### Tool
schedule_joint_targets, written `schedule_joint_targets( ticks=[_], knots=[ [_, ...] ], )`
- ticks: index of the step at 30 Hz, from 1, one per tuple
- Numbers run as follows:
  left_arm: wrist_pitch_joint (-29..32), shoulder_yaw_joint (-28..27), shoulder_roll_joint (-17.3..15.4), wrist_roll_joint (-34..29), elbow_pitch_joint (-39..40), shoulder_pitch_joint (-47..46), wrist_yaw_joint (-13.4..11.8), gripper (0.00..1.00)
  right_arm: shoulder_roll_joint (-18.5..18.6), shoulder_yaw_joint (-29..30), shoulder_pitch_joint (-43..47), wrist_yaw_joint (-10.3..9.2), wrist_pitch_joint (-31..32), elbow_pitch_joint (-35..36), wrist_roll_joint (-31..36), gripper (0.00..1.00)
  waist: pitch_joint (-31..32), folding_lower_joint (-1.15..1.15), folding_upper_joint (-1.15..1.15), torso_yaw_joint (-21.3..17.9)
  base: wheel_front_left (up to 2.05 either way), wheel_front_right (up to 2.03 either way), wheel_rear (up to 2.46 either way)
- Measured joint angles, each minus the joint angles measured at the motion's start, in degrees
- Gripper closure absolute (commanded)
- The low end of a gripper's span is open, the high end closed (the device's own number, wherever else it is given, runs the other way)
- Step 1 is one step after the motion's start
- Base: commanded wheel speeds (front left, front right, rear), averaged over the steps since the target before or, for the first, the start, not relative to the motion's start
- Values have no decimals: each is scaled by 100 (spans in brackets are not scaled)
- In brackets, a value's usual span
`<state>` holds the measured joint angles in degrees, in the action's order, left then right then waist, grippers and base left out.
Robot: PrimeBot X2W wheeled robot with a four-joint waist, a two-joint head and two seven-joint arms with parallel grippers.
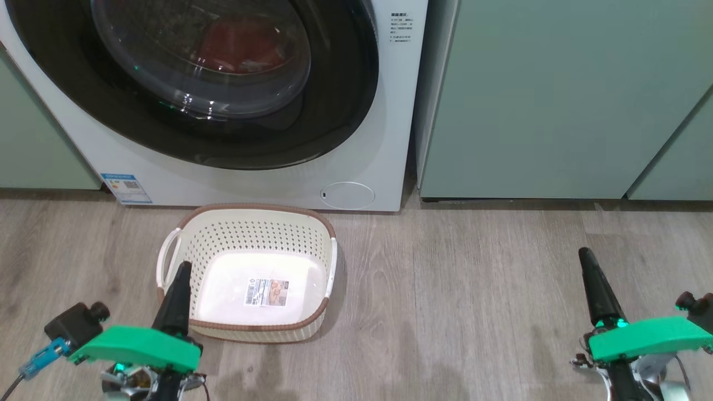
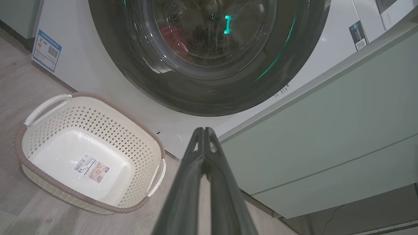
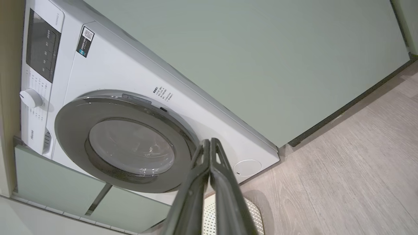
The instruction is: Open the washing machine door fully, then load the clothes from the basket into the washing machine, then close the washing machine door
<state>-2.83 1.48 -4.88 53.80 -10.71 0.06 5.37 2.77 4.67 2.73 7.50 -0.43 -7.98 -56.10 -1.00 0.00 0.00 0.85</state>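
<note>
The washing machine [image 1: 384,111] [image 2: 81,68] [image 3: 107,71] stands white against the back. Its door [image 1: 340,100] [image 2: 294,65] [image 3: 75,124] lies flat against the front, shut. Red clothes [image 1: 239,47] [image 2: 173,36] show through the glass, inside the drum. The cream basket [image 1: 245,234] [image 2: 42,137] [image 3: 251,209] sits on the floor before the machine, with nothing in it but a label. My left gripper [image 1: 184,266] [image 2: 204,129] is shut and empty, over the basket's left rim. My right gripper [image 1: 585,253] [image 3: 209,141] is shut and empty, far right over the floor.
Pale green cabinets [image 1: 557,94] [image 2: 326,130] [image 3: 261,49] flank the washer on the right, and another [image 1: 33,139] stands on the left. Wood-look floor [image 1: 473,289] runs between the basket and my right arm. A round filter cap [image 1: 348,195] sits low on the washer.
</note>
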Motion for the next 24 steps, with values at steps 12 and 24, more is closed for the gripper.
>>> schedule_joint_targets(
  ticks=[12, 24],
  knots=[
    [181, -141, 54, 762, -116, -31, 34, 100, 7, 16, -114, 0, 97, -156, -750, 100, 17, 0, 0, -17, 0, 0, 0],
    [378, -244, 89, 1529, -194, -119, 56, 100, 23, 42, -221, -1, 197, -320, -1499, 100, 33, 0, 0, -35, 0, 0, 0]
  ],
)
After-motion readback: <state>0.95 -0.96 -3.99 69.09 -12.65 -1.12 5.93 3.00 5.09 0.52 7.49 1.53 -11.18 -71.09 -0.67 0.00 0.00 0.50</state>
